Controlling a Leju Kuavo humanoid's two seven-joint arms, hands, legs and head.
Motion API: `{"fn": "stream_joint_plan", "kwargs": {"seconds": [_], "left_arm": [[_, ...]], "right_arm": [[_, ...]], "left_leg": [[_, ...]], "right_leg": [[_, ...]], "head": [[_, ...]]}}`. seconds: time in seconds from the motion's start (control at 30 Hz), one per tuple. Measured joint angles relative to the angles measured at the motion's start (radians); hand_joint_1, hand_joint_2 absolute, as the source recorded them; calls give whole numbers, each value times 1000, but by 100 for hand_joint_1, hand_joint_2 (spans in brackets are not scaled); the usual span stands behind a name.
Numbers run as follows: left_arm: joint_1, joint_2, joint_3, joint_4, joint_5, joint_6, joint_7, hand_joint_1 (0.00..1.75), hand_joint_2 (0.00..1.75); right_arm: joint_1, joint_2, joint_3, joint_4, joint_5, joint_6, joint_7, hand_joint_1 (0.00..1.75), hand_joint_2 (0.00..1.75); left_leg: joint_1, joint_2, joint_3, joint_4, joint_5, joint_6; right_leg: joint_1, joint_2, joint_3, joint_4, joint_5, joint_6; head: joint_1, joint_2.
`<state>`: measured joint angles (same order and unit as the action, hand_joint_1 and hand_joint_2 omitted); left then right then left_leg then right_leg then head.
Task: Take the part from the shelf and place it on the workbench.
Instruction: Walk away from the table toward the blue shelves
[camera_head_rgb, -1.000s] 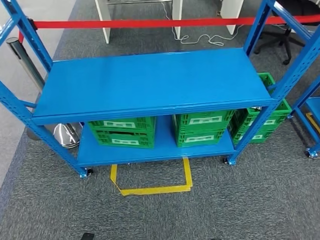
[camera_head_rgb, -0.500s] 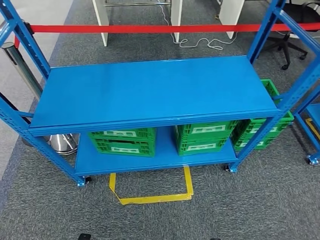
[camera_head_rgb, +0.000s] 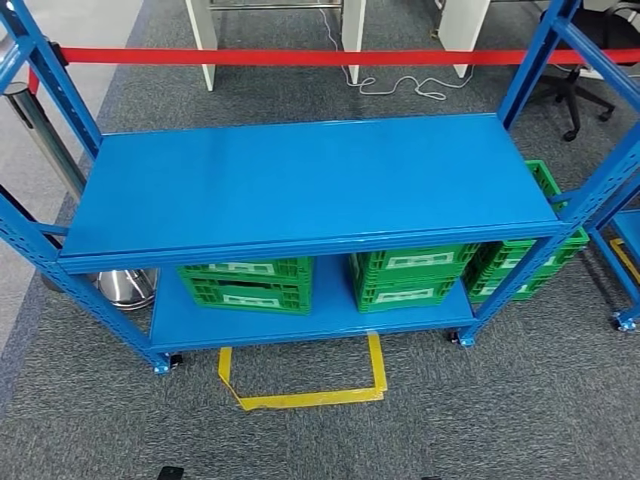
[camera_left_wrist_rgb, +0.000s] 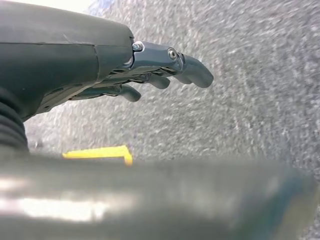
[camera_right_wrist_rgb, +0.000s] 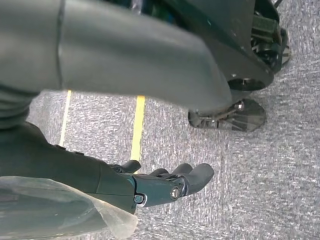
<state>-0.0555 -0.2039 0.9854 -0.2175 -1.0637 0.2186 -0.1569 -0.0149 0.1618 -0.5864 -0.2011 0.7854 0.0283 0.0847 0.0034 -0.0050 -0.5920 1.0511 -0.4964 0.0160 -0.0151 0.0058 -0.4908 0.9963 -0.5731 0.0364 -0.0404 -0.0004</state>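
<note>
Both metal hands, left hand (camera_left_wrist_rgb: 158, 70) and right hand (camera_right_wrist_rgb: 162, 182), hang empty, fingers loosely spread, above speckled grey carpet (camera_left_wrist_rgb: 245, 110)

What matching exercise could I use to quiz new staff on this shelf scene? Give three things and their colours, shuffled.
Things:
1. shelf top
2. crate on the lower level
3. floor tape

Colours:
A. yellow
B. blue
C. green

Pairs: 1-B, 2-C, 3-A
</note>
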Motion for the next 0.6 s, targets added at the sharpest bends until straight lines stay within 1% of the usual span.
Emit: {"fn": "stream_joint_plan", "kwargs": {"seconds": [0.2,0.3,0.33,0.43,0.6], "left_arm": [[19,23,-86,-3,123,-26,22,0,175],[30,36,-143,-7,191,-40,33,0,44],[35,40,-164,-10,215,-45,36,0,0],[47,53,-227,-18,286,-59,46,0,0],[69,74,-331,-35,400,-82,61,0,0]], "right_arm": [[15,-15,42,-9,-88,-7,-4,0,175],[24,-25,74,-17,-139,-9,-9,0,175],[28,-29,86,-21,-157,-9,-11,0,131],[39,-39,122,-32,-209,-12,-17,0,0],[57,-55,182,-51,-293,-14,-27,0,0]], "left_leg": [[0,0,7,-5,0,0],[1,0,9,-6,1,-1],[1,0,9,-7,1,-1],[1,0,10,-7,1,-1],[1,0,10,-8,1,-1]], "right_leg": [[0,0,5,0,0,0],[1,0,5,0,-1,-1],[1,0,5,0,-1,-1],[1,0,6,0,-2,-2],[1,0,6,0,-2,-3]], "head": [[0,0],[0,0],[0,0],[0,0],[0,0]]}}
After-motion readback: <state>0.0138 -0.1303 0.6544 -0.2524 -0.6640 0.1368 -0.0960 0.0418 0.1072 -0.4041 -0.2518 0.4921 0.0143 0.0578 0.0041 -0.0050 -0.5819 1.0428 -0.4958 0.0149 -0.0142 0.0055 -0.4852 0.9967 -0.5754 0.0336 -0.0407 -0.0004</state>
